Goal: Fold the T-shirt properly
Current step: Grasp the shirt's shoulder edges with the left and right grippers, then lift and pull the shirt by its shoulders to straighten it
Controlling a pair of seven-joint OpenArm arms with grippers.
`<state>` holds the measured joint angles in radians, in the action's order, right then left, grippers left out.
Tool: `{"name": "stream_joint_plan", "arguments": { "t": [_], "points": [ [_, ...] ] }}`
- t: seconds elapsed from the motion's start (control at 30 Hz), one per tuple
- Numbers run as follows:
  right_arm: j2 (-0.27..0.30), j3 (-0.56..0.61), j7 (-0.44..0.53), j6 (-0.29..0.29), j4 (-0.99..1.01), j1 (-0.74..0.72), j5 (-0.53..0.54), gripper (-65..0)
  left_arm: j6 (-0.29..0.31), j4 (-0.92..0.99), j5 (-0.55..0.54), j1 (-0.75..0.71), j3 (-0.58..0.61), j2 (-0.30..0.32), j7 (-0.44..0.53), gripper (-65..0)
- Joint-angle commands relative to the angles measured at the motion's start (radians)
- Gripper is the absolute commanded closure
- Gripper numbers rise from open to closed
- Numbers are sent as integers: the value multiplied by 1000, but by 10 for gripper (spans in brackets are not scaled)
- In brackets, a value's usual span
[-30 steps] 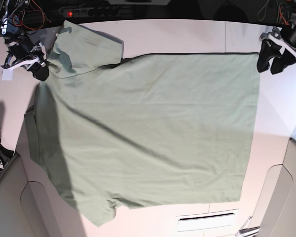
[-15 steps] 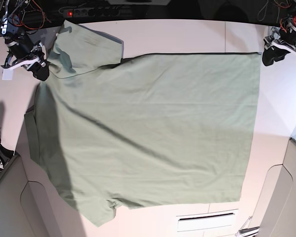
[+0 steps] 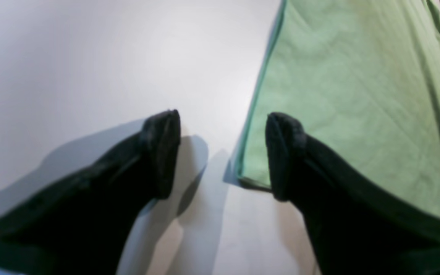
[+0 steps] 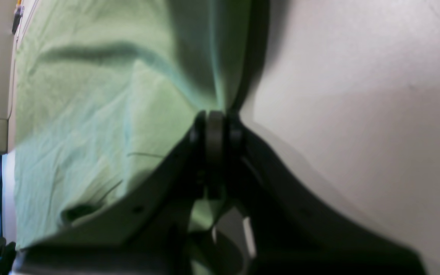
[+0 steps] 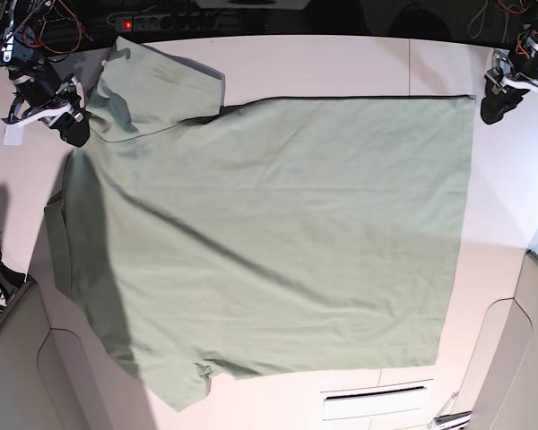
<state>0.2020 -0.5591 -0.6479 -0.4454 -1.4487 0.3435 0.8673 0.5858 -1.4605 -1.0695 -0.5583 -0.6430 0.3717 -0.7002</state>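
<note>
While T-shirt (image 5: 278, 233) lies flat, right gripper (image 4: 215, 126) pinches shoulder; left gripper (image 3: 222, 154) released beside hem corner; next: regrasp corner

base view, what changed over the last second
The left gripper, open and empty, came down to just beside the shirt's hem corner. The right gripper stayed shut on the shirt near the sleeve, and the shirt lay spread flat as before.
</note>
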Motion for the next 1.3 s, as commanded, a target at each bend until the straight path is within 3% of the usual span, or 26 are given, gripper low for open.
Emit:
{"name": "stream_joint_plan", "arguments": {
  "t": [0.0, 0.17, 0.33, 0.53, 0.6, 0.77, 0.97, 1.07, 1.27],
  "points": [
    [11, -4, 6, -7, -12, 0, 15, 0, -14, 0, 28, -10, 25, 4, -69, -389],
    [11, -4, -1, -7, -12, 0, 16, 0, -14, -6, 30, -10, 113, -9, -102, -389],
    [11, -4, -1, -7, -12, 0, 15, 0, -13, -40, 30, -14, 119, -31, -167, -389],
    [11, -4, -4, -7, -12, 0, 16, 0, -13, -86, 45, -26, 119, -31, -169, -382],
    [11, -4, -5, -7, -12, 0, 15, 0, -13, -98, 55, -26, 117, -31, -168, -346],
    [11, -4, -5, -7, -12, 0, 16, 0, -13, -109, 64, -26, 117, -31, -160, -166],
    [11, -4, -5, -7, -12, 0, 16, 0, -13, -109, 64, -25, 98, -31, -146, 0],
    [12, -4, -17, -7, -19, 0, 16, 0, -13, -114, 56, -23, 49, -31, -142, 0],
    [13, -34, -151, -7, -114, 8, 16, 0, 32, -163, -15, -30, -61, -31, -203, 0]
  ]
}}
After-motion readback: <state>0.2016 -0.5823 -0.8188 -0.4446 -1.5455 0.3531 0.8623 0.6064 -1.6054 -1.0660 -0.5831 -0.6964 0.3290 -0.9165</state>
